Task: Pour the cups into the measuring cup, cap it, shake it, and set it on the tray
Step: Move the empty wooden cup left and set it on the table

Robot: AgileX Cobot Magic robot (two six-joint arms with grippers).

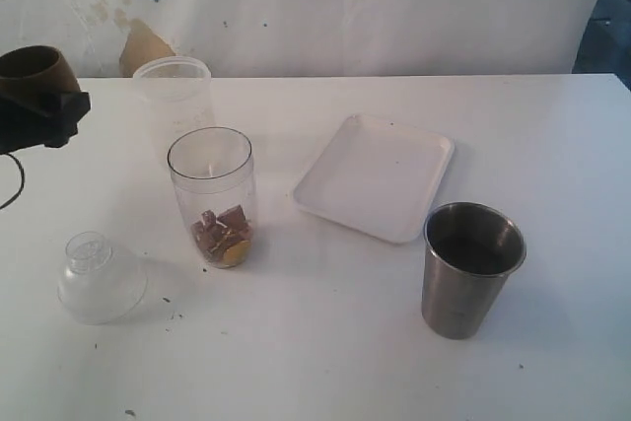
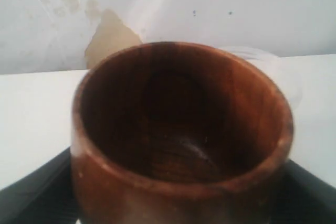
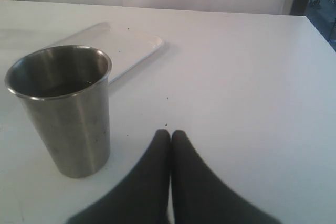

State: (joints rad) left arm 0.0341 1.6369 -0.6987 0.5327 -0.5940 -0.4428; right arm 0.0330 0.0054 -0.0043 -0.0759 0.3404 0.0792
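Two cups: a small round-bellied brown wooden cup (image 1: 33,68) and a taller tapered stainless-steel tumbler (image 1: 471,268), well apart, on opposite sides of the white tabletop (image 1: 325,372).
Left gripper (image 1: 44,110): my jaws stand wide and clamp the wooden cup by its belly. My black fingers (image 2: 37,195) show on either side of it in the left wrist view.
Wooden cup, position: at the left edge of the exterior view, left of the other vessels and apart from them. The mouth faces my wrist camera, and inside I see only dark grained wood.
Right gripper (image 3: 170,136): my jaws are pressed together with nothing between them. The tips are near the steel tumbler, not touching it.
Measuring cup: tall, clear, colourless straight-sided tumbler (image 1: 211,184), upright and uncapped, left of centre. Brown chunks and one yellow-orange piece (image 1: 223,236) lie at its bottom.
Cap: clear domed plastic lid (image 1: 99,278) resting on the table, small neck uppermost, to the front left of the measuring cup and apart from it.
Frosted cup: wider milky-translucent plastic cup (image 1: 175,96), upright just behind the measuring cup. I cannot tell whether they touch.
Tray: shallow white rectangular tray with rounded corners (image 1: 380,179), flat on the table, between the measuring cup and the steel tumbler and set a little further back.
Steel tumbler, position: upright at front right, near the tray's closest corner but not touching it. The interior is dark, so I cannot tell the contents.
Background: off-white wall with a tan patch (image 1: 143,46).
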